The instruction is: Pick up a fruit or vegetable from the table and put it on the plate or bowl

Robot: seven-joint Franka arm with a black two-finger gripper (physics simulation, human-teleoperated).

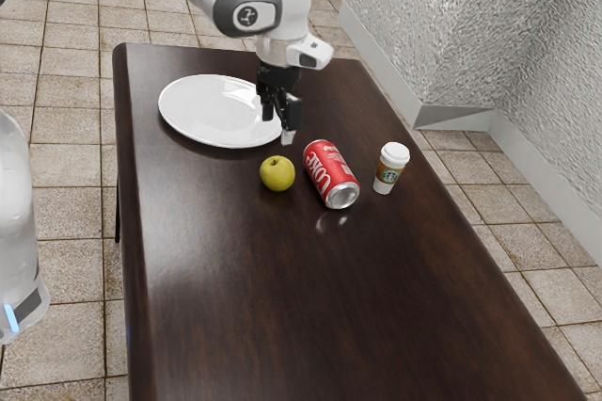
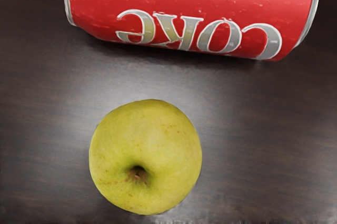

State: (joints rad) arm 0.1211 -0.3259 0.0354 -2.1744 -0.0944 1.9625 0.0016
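A yellow-green apple (image 1: 277, 173) sits upright on the dark wooden table (image 1: 282, 307), stem dimple up. In the wrist view the apple (image 2: 145, 156) lies straight under my hand, clear of the can beside it. My black gripper (image 1: 278, 128) hangs open in the air above the apple, with nothing between its fingers. A white plate (image 1: 212, 109) rests on the table toward the far end, at the exterior view's left of the gripper, and holds nothing.
A red Coke can (image 1: 329, 173) lies on its side close to the apple, on the exterior view's right; the can (image 2: 192, 11) is also seen from the wrist. A small white coffee cup (image 1: 390, 168) stands beyond it. The table's near half is bare wood.
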